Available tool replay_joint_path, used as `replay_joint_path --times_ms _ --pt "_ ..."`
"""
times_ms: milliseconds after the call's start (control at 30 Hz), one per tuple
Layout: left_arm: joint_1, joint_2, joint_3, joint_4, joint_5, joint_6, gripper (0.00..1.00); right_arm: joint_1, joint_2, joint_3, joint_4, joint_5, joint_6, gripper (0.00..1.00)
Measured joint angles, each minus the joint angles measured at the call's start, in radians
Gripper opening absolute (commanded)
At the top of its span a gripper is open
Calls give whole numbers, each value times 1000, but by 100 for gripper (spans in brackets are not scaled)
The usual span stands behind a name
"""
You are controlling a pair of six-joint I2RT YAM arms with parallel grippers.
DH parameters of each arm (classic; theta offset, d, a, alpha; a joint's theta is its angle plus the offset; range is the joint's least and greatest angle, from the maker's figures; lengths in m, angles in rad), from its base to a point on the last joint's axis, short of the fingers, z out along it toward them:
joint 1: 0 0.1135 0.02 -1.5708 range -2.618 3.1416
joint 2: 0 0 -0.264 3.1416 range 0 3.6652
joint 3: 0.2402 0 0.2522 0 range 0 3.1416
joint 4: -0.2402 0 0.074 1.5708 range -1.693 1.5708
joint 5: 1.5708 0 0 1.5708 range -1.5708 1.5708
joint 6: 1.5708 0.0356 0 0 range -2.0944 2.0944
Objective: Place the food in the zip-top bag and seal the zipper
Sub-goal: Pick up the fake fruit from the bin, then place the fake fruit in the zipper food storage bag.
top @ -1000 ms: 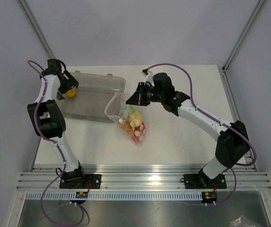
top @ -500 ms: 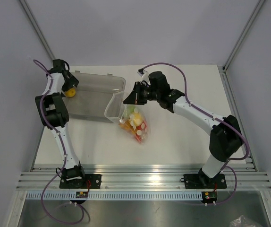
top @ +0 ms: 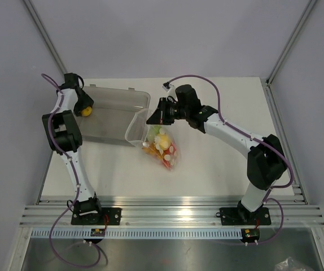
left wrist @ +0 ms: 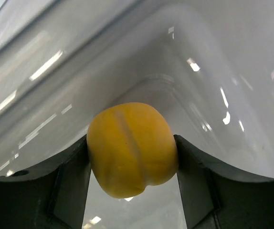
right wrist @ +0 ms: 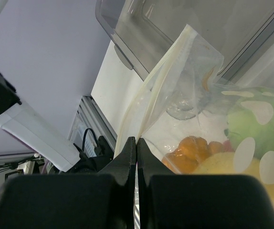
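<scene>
The left gripper's [left wrist: 132,164] fingers [left wrist: 70,183] press both flanks of a yellow round piece [left wrist: 130,143], low centre in the left wrist view, in a corner of the grey bin [left wrist: 208,76]. It looks light, hard and smooth, so squeezing across its widest part should stop it squirting out. The right gripper [right wrist: 136,143], fully closed, pinches the zipper [right wrist: 146,102] of the zip-top bag [top: 163,148], mid-frame overhead. The film looks limp and slippery, best held by that stiffer strip.
</scene>
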Motion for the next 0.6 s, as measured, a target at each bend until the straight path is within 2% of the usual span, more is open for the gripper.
replay_joint_path --times_ms 100,200,233,333,500,600 --pt "-8 -109 -93 -8 34 7 44 0 0 0 0 0 0 0" --pt "-35 -281 -214 3 91 25 42 0 0 0 -2 1 0 0" --pt "-51 -348 -248 1 115 32 39 0 0 1 -4 0 -1 0" --pt "-130 -540 -320 10 192 71 38 0 0 7 -20 0 -6 0" --pt "-262 -792 -427 14 407 124 38 0 -1 17 -43 -3 -26 0" --pt "-299 -864 -476 5 537 145 38 0 -4 17 -50 -8 -39 0"
